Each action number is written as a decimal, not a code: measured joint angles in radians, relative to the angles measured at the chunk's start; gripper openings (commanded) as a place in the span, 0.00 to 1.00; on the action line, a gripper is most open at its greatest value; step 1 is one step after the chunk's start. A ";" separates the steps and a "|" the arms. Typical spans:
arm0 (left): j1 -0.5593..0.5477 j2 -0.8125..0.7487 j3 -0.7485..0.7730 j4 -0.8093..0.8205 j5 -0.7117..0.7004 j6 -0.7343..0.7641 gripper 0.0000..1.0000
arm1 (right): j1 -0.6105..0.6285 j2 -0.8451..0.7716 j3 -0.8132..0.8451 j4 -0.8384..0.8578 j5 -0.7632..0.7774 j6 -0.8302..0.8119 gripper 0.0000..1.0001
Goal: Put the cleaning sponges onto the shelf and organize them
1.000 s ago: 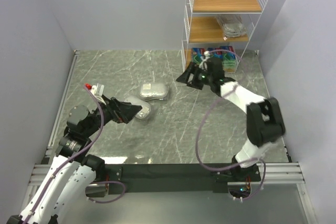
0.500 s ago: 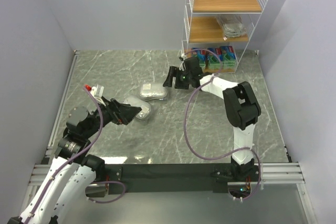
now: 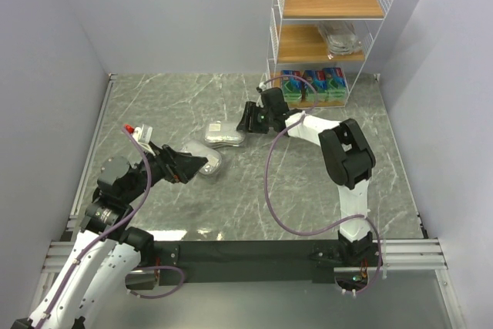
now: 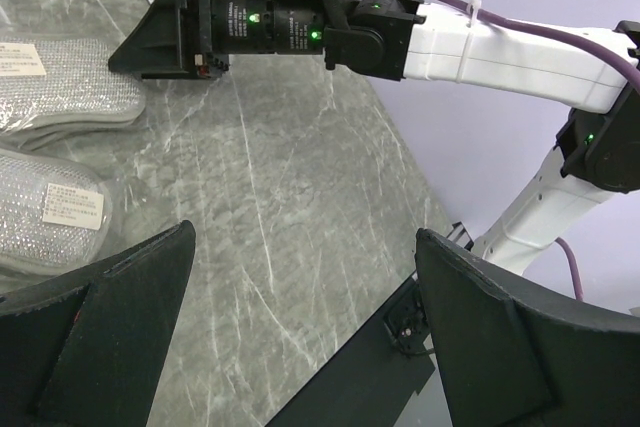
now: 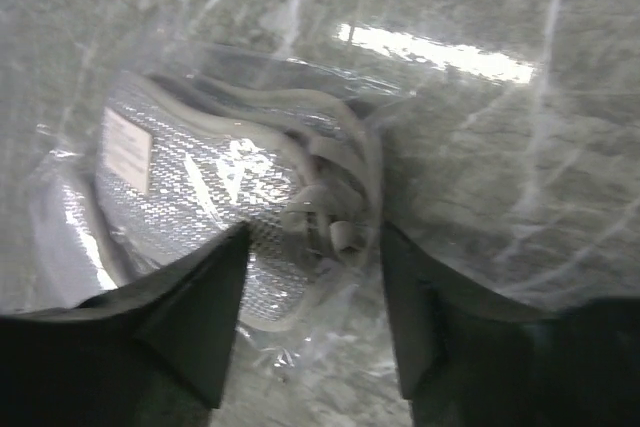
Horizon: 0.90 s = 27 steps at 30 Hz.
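Note:
Two silvery oval sponge packs lie mid-table: one [image 3: 224, 134] farther back, one [image 3: 208, 162] nearer the left arm. My right gripper [image 3: 246, 119] is at the right end of the farther pack [image 5: 215, 212], jaws open and straddling that end, with wrap and pad between them. My left gripper [image 3: 192, 165] is open beside the nearer pack [image 4: 45, 217], holding nothing. The shelf [image 3: 275, 36] stands at the back right. A silvery pack [image 3: 341, 41] rests on its middle tier and green labelled packs [image 3: 312, 85] on the bottom tier.
Grey walls close in the table on the left, back and right. The right arm [image 4: 500, 42] stretches across the left wrist view above the marble top. A black rail [image 3: 254, 252] runs along the near edge.
My right gripper has swung left from the shelf's bottom tier to the farther silvery pack, and its jaws have narrowed around the pack's end. The left arm has stayed still.

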 measured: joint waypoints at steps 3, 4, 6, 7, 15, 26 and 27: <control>0.000 0.000 0.000 -0.001 0.000 0.000 0.99 | 0.008 0.000 0.000 0.018 -0.014 0.015 0.31; 0.000 0.000 0.000 -0.002 0.000 0.000 0.99 | 0.008 0.000 0.000 0.022 -0.016 0.022 0.29; 0.000 -0.002 0.000 -0.006 -0.001 0.001 0.99 | 0.008 0.000 -0.007 0.031 -0.020 0.031 0.25; 0.000 -0.003 0.000 -0.008 -0.001 0.001 0.99 | 0.008 0.000 -0.011 0.034 -0.023 0.035 0.16; 0.000 -0.013 0.000 -0.008 -0.001 0.001 0.99 | -0.013 -0.028 -0.095 0.122 -0.061 0.087 0.00; 0.000 -0.010 0.000 -0.003 -0.001 -0.001 0.99 | -0.187 -0.288 -0.497 0.302 -0.234 0.321 0.00; 0.000 -0.007 0.000 0.001 -0.001 -0.001 0.99 | -0.203 -0.318 -0.526 0.322 -0.247 0.343 0.00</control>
